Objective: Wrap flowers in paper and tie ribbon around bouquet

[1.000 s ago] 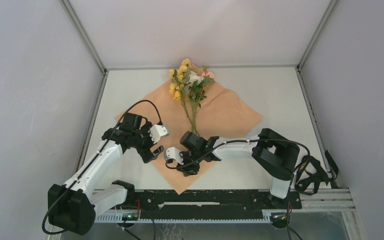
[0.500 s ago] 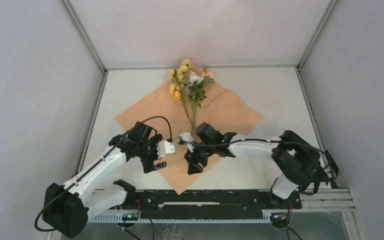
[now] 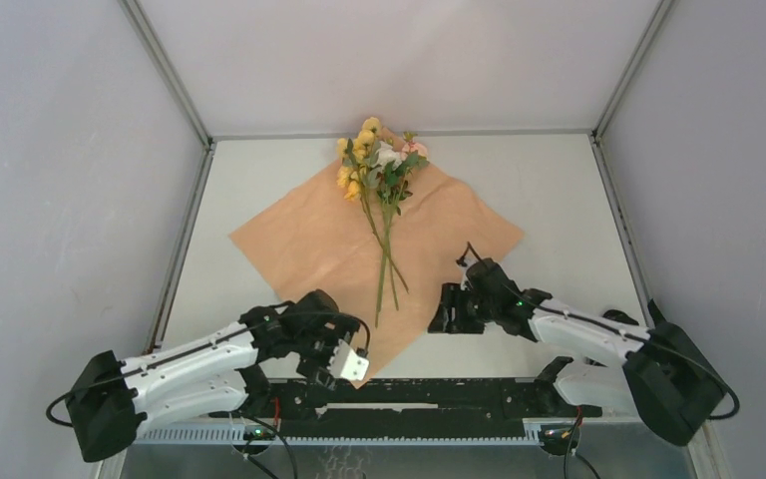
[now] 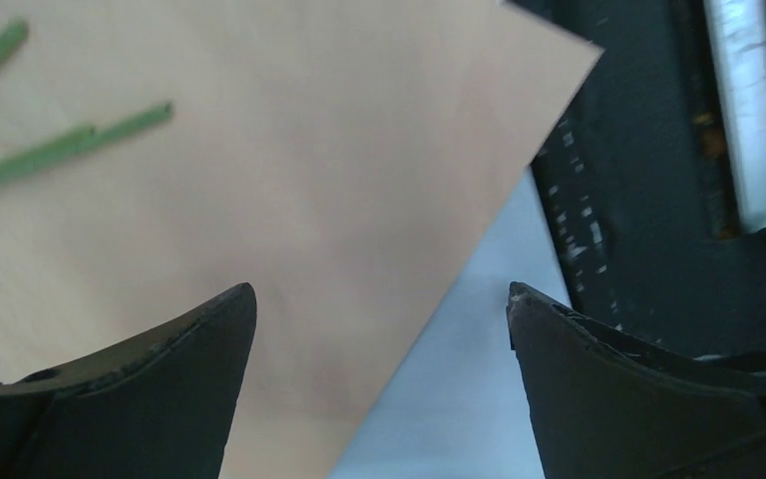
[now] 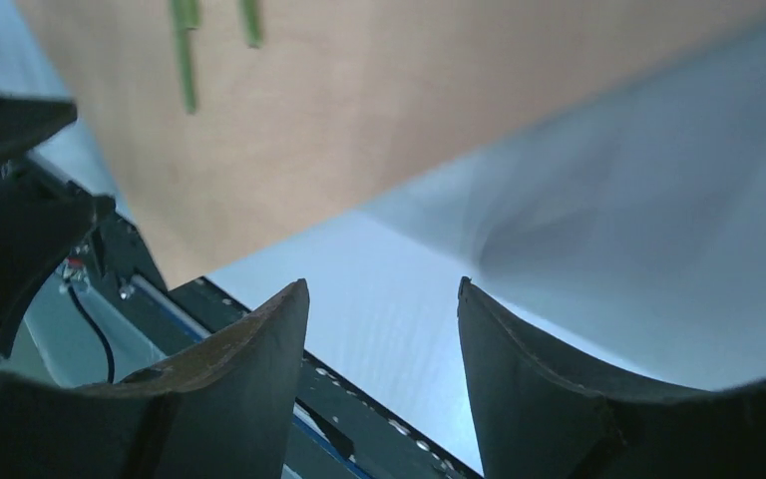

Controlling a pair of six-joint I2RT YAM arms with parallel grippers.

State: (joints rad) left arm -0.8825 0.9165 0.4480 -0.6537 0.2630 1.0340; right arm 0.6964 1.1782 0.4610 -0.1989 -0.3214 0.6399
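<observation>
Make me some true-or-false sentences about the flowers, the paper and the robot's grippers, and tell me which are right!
1. The flowers lie on the paper. True.
2. The paper is wrapped around the flowers. False: it lies spread flat, peach side up.
3. The left gripper holds the stems. False: it is open and empty, by the paper's near corner.
4. The right gripper holds nothing. True.
</observation>
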